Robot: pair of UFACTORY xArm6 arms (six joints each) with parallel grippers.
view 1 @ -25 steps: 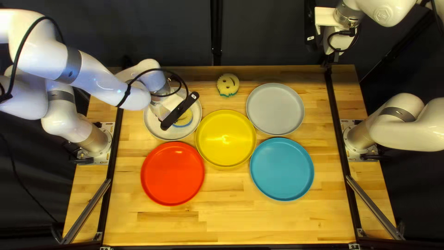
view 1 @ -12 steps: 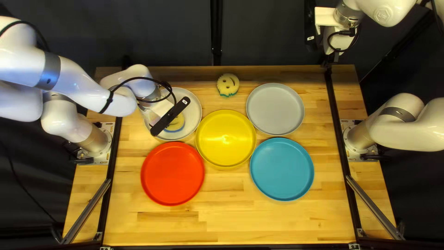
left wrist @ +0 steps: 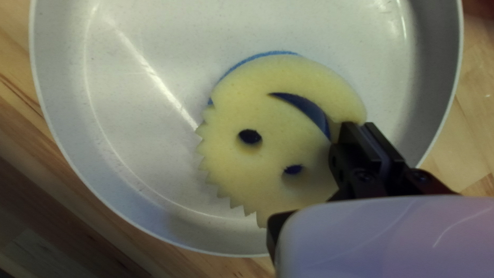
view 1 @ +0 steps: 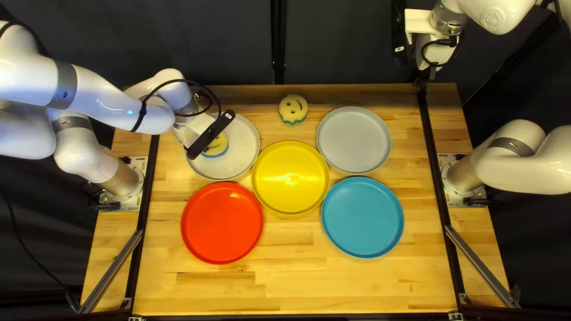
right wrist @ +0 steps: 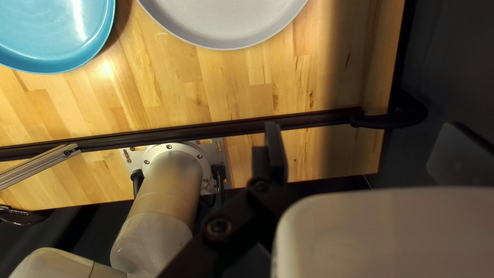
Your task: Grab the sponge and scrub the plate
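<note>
left pincer (left wrist: pixel 312 179) clamped on yellow smiley sponge (left wrist: pixel 262 127), sponge flat in white plate (left wrist: pixel 115 96) near far left corner of desk (view 1: pixel 290 276), right pincer (right wrist: pixel 362 154) wide open, empty, raised near desk's far right corner

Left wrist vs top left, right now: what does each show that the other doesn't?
Only left wrist: the sponge close up, with two eye holes, a mouth slit, a toothed edge and a blue underside, plus a finger against its edge.
Only top left: a second sponge near the far edge, the yellow plate, orange plate, blue plate and grey plate, and the right arm, raised off the table.
Both: the left gripper shut on the sponge inside the white plate.
</note>
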